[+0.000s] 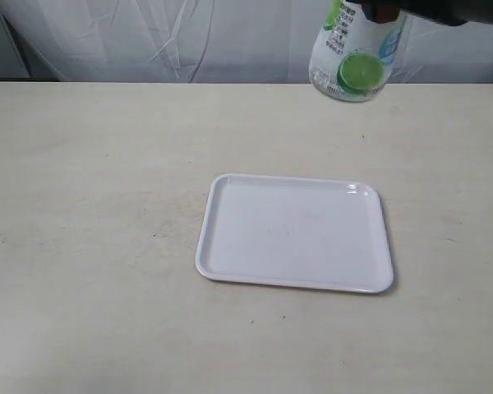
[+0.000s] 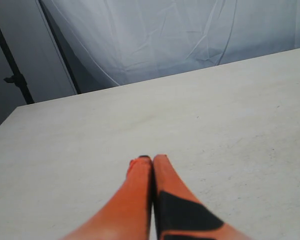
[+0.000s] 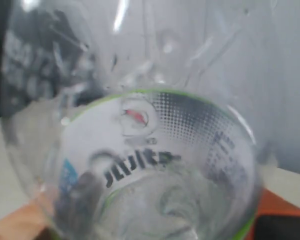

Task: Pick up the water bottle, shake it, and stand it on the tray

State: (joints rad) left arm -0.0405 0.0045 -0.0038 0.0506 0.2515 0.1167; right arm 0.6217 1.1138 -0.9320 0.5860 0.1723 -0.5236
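- One small clear plastic water bottle (image 1: 349, 57) with a white-and-green label: I hold it in the air over the far edge of the table, beyond the tray's far right corner and well apart from it. Its top is cut off from view.
- How much water it holds, I cannot tell.
- One flat white rectangular plastic tray (image 1: 296, 238) lies on the pale beige table (image 1: 90, 205), its surface bare.
- Two grippers: my right gripper (image 1: 386, 11) is clamped around the bottle, and my left gripper (image 2: 151, 162) has its orange fingers pressed together on nothing, well above the table.
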